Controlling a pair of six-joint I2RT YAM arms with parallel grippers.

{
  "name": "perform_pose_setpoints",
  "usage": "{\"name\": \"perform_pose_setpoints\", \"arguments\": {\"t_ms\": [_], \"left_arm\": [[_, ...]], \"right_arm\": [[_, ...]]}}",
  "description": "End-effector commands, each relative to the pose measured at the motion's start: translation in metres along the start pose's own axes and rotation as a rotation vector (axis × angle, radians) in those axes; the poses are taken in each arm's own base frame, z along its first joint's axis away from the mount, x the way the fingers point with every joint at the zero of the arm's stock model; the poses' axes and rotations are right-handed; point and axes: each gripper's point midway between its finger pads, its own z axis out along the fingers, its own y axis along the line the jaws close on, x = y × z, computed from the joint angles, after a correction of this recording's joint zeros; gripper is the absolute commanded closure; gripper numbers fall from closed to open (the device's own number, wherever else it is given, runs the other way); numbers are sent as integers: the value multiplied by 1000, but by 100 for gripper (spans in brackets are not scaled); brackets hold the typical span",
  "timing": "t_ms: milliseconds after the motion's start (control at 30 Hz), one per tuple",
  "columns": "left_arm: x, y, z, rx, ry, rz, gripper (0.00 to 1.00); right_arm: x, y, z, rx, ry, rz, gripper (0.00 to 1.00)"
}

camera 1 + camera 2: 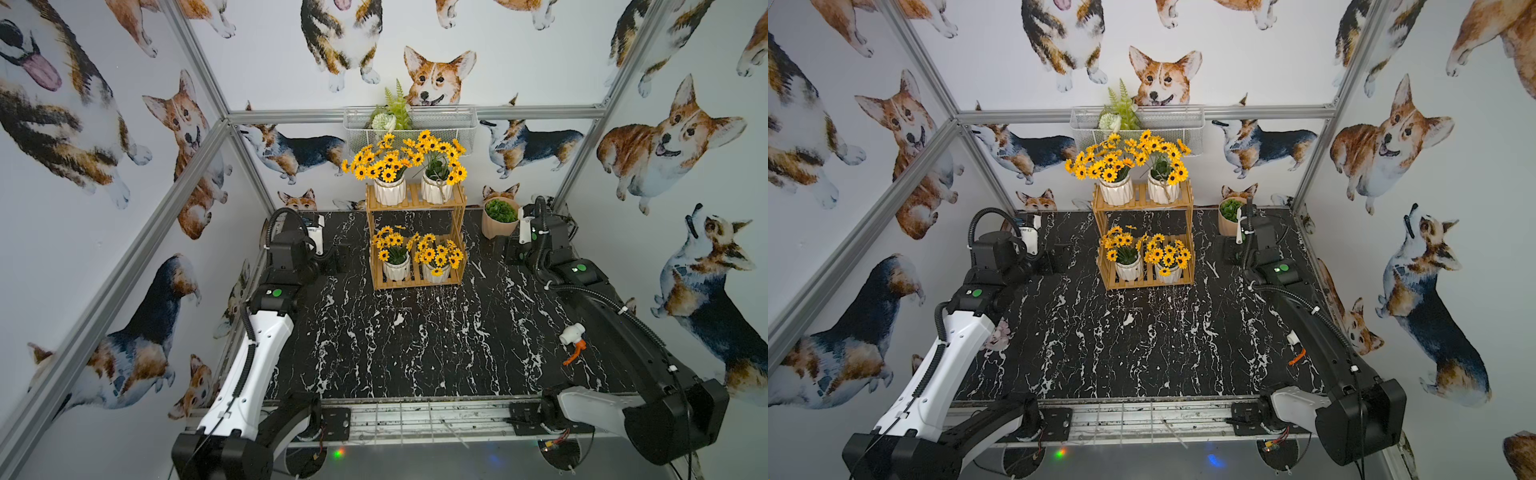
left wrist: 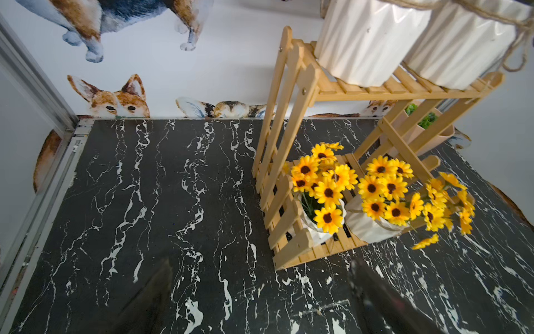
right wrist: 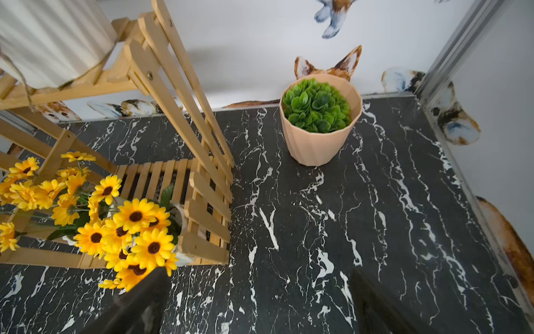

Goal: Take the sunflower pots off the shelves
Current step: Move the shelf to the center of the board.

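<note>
We are seeing all four sunflower pots [image 1: 390,192] sitting on the shelves [image 1: 415,284], two per tier. Our left pincer [image 2: 265,312] and right pincer [image 3: 257,312] are hanging spread apart, empty, over the tabletop [image 1: 415,353].

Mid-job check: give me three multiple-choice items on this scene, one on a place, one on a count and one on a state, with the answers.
1. Where does the beige pot of green foliage stand?
A. On the top shelf
B. On the table, beside the shelves
C. In the wire basket

2. How many sunflower pots stand on the shelves?
A. Two
B. Three
C. Four

3. How is the left tool?
A. Shut on a sunflower pot
B. Open, holding nothing
C. Shut on a shelf post

Answers
1 B: both top views show it on the marble top, apart from the shelves.
2 C: two stand on the upper tier and two on the lower.
3 B: its wrist view shows it spread wide over bare table, with nothing in between.
</note>
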Motion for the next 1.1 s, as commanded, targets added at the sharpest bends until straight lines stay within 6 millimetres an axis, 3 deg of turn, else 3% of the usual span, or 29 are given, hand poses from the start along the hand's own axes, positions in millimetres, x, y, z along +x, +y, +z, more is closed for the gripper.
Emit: {"name": "perform_pose_setpoints", "arguments": {"t_ms": [0,333,833,1067], "left_arm": [[18,-22,-8,58,76,56,4],[58,-52,5,71,160,107,6],[69,-50,57,-6,179,53,12],[74,-42,78,-60,175,30,20]], "right_arm": [[18,7,7,-61,99,44,1],[27,7,21,-161,157,151,9],[33,6,32,-166,176,173,12],[35,4,36,-162,182,182,13]]}}
